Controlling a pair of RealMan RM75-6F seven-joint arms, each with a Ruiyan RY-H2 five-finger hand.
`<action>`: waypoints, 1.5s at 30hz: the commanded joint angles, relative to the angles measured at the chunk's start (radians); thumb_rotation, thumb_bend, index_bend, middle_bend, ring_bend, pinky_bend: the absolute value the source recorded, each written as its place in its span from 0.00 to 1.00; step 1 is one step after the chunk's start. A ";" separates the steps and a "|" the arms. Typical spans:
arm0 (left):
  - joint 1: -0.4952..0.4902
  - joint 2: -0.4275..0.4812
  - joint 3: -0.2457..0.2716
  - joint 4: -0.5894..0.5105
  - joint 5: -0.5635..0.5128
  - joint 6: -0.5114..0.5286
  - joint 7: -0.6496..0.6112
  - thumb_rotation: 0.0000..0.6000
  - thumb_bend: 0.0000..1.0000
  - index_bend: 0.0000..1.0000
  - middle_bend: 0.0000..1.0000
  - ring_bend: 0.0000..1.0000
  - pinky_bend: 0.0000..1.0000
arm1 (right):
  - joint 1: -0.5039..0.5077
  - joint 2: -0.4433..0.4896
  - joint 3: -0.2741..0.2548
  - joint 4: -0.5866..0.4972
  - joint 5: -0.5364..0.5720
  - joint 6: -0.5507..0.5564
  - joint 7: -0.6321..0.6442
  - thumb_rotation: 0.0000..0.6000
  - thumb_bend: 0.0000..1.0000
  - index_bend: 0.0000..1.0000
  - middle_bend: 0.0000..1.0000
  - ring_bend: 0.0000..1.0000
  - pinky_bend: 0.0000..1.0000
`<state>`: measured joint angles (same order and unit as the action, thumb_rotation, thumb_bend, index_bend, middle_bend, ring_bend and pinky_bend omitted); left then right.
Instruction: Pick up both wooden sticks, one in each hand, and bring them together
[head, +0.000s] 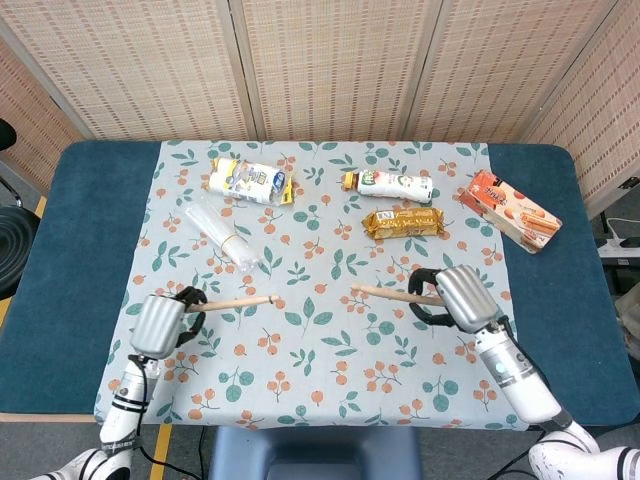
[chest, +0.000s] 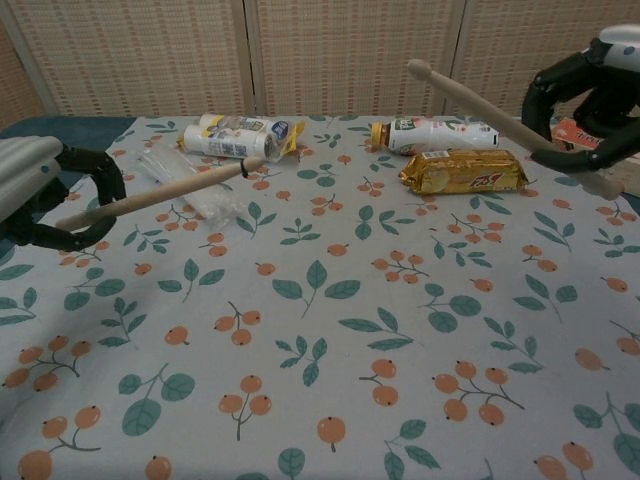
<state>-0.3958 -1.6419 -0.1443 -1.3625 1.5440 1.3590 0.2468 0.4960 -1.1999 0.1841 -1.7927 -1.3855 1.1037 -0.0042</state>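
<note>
Lettering shows on the packages along the far side of the cloth, but we cannot read any of it at this size. We see a white plastic bottle with a green label and yellow cap (head: 390, 183) lying on its side, a shiny gold snack packet (head: 402, 222) just near of it, an orange carton (head: 509, 209) to the far right, and a white and yellow wrapped pack (head: 247, 180) to the far left. A clear crinkled plastic sleeve (head: 222, 234) lies near that pack.

Our left hand (head: 160, 322) has its dark fingers curled around the butt of a pale, smooth, round wooden stick (head: 233, 300), which points right and ends in a small rounded tip. Our right hand (head: 452, 297) wraps its fingers around the second pale wooden stick (head: 385, 293), whose tip points left. Both sticks are lifted off the cloth, and their tips stay apart with a gap between them over the middle of the table.

Everything rests on a pale cloth printed with green leaves and orange berries (head: 320, 340), spread over a dark blue table (head: 85, 230).
</note>
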 joint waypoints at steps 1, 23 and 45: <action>-0.038 -0.039 0.008 -0.048 0.000 -0.043 0.068 1.00 0.46 0.77 0.91 1.00 1.00 | 0.054 0.027 0.047 -0.060 0.083 -0.062 -0.037 1.00 0.74 0.81 0.72 0.88 1.00; -0.078 -0.016 0.017 -0.246 -0.028 -0.093 0.142 1.00 0.46 0.77 0.91 1.00 1.00 | 0.219 0.048 0.067 -0.020 0.222 -0.397 0.116 1.00 0.74 0.81 0.72 0.88 1.00; -0.123 -0.079 -0.005 -0.161 -0.103 -0.130 0.134 1.00 0.46 0.77 0.91 1.00 1.00 | 0.290 0.107 0.024 -0.003 0.135 -0.578 0.269 1.00 0.74 0.81 0.72 0.88 1.00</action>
<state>-0.5187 -1.7214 -0.1500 -1.5226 1.4412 1.2286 0.3806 0.7868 -1.0917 0.2105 -1.7984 -1.2489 0.5219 0.2648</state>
